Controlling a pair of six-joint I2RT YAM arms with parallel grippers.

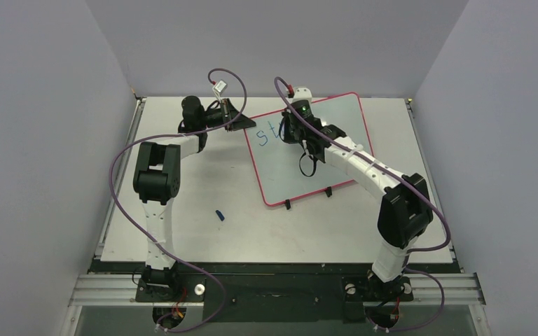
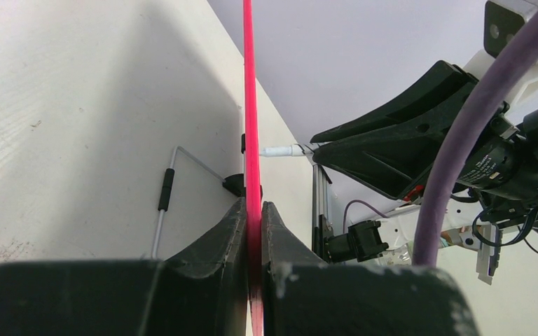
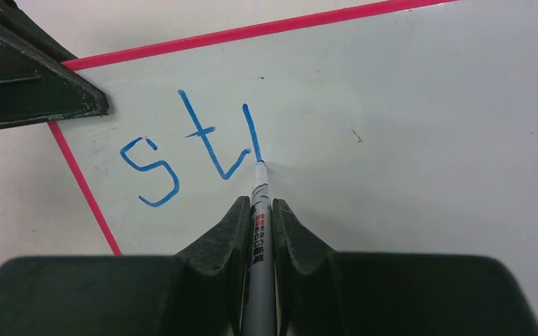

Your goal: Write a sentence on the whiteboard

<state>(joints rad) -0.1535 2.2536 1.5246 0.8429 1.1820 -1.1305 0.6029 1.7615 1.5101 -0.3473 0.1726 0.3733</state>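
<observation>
Top view: the whiteboard (image 1: 280,178) is propped up at a slant, skewed, near the table's (image 1: 182,234) far edge.

Left wrist: the left gripper (image 2: 253,206) is clamping its red rim.

Right wrist: the right gripper (image 3: 256,206) is pinching a marker (image 3: 258,234), its tip touching the sentence (image 3: 182,150), which is showing "st" plus one stroke.

Top external view high behind the table (image 1: 203,238), looking down over it all, left wrist view close, edge-on along the whiteboard (image 2: 250,105) rim, right wrist view close over its face, whiteboard in all three

The whiteboard (image 1: 278,175) stands tilted on the table (image 1: 182,234), perhaps a cap (image 1: 219,215) left before it.
</observation>
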